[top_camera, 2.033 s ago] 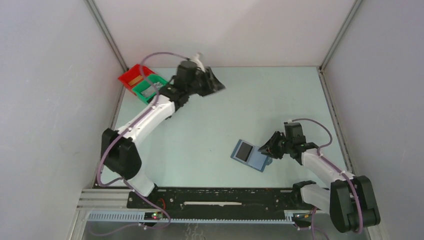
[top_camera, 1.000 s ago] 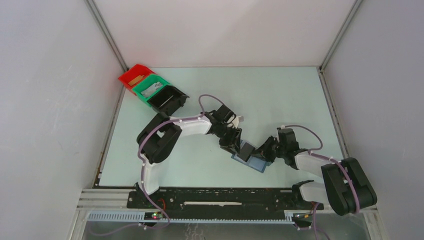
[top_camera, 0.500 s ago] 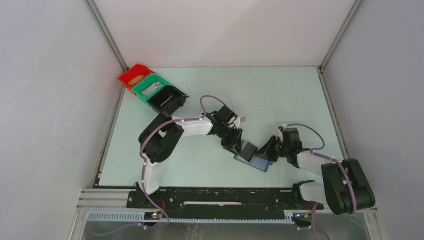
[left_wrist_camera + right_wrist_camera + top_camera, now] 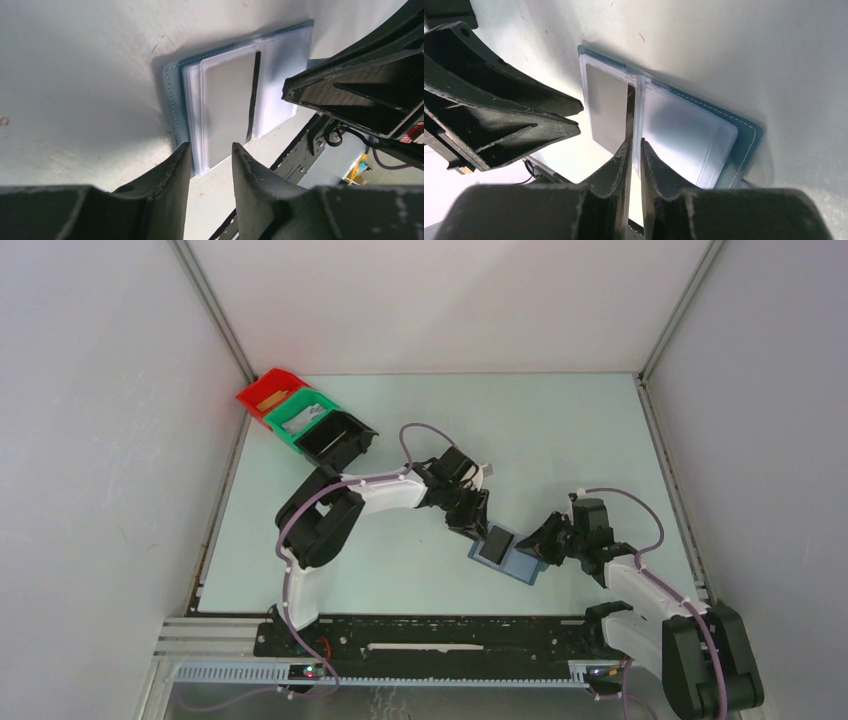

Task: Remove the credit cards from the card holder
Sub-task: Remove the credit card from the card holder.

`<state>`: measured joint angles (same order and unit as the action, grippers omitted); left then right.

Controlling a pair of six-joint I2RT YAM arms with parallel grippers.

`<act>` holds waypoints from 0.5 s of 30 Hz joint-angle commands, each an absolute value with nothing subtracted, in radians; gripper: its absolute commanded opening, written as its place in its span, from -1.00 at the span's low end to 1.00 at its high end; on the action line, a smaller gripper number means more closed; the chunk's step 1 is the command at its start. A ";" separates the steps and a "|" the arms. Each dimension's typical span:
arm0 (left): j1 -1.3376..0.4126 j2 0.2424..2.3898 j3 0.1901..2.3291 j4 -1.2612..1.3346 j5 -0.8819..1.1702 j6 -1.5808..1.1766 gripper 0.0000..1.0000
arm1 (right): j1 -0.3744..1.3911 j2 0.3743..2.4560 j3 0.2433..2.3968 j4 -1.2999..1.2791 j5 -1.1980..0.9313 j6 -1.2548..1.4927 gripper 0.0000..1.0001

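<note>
The slate-blue card holder (image 4: 516,563) lies spread open on the table right of centre. A dark grey card (image 4: 492,545) sits in its left clear sleeve and also shows in the left wrist view (image 4: 227,105) and the right wrist view (image 4: 606,105). My left gripper (image 4: 479,524) is open. Its jaws (image 4: 210,148) straddle the near edge of the sleeve stack without closing on it. My right gripper (image 4: 539,543) is shut (image 4: 635,143) by the clear sleeve edge at the holder's fold.
Red (image 4: 262,387), green (image 4: 290,407) and black (image 4: 337,440) bins stand in a row at the back left. A tan card (image 4: 271,398) lies in the red bin and a pale one (image 4: 303,413) in the green bin. Enclosure walls close in on the left, right and back.
My left arm swung from the bins down to the holder's left side. In the last half second it drew back slightly, and the right arm shifted a little to the right.
</note>
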<state>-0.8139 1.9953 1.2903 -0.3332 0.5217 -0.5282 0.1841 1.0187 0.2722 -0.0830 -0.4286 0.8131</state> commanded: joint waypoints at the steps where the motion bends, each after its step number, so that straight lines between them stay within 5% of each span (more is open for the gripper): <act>1: -0.819 1.969 1.349 -0.261 0.529 -0.575 -0.16 | 0.187 1.009 0.268 -0.101 -0.396 0.828 -0.60; 15: -0.820 2.043 1.360 -0.200 0.615 -0.620 -0.16 | 0.198 1.072 0.269 -0.039 -0.411 0.848 -0.60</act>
